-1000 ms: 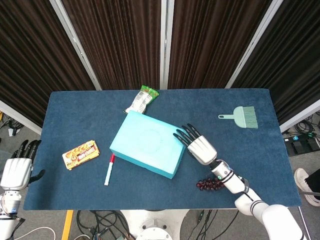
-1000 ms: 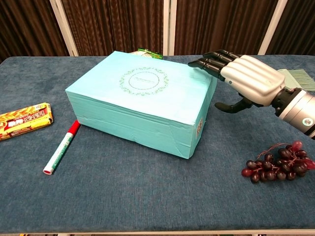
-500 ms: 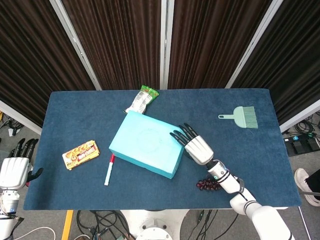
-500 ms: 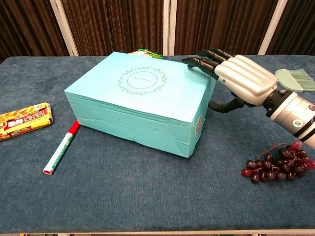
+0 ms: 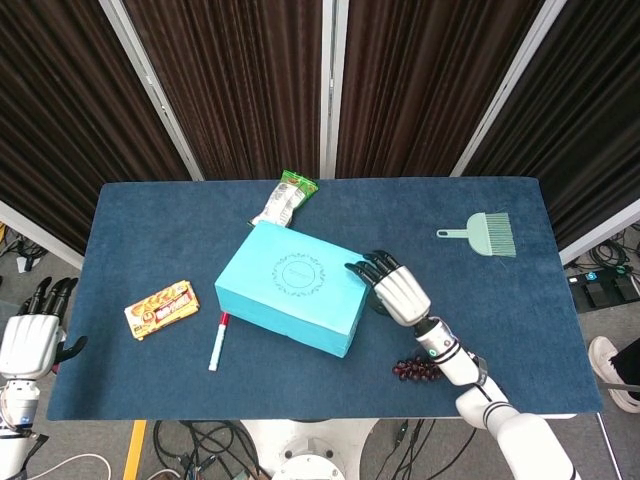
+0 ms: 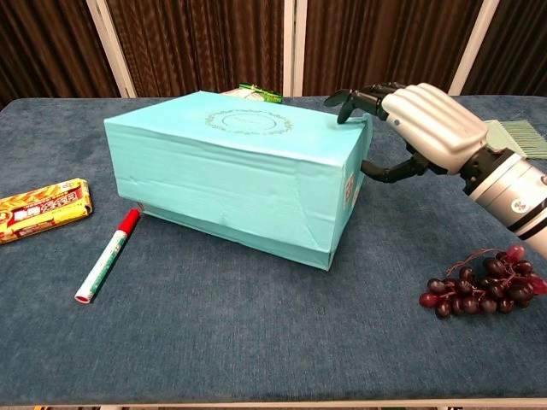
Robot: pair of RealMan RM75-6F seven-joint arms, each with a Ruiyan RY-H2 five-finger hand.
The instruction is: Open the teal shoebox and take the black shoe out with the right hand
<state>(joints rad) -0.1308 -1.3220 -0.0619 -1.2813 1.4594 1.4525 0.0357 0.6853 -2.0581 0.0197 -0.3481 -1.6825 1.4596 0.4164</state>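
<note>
Teal shoebox [image 6: 231, 184] centre of frame on blue table [image 5: 150, 220], lid raised on near side but not off. Right hand [image 6: 410, 120] at box's right end: fingers [image 6: 355, 101] hooked over lid edge, thumb [image 6: 389, 171] beside end wall, gripping lid. Black shoe not visible, presumably inside. Left hand [image 5: 35, 340] lower left, off table edge, fingers straight, holding nothing. Remaining: finish lid lift, reach in, remove shoe.
</note>
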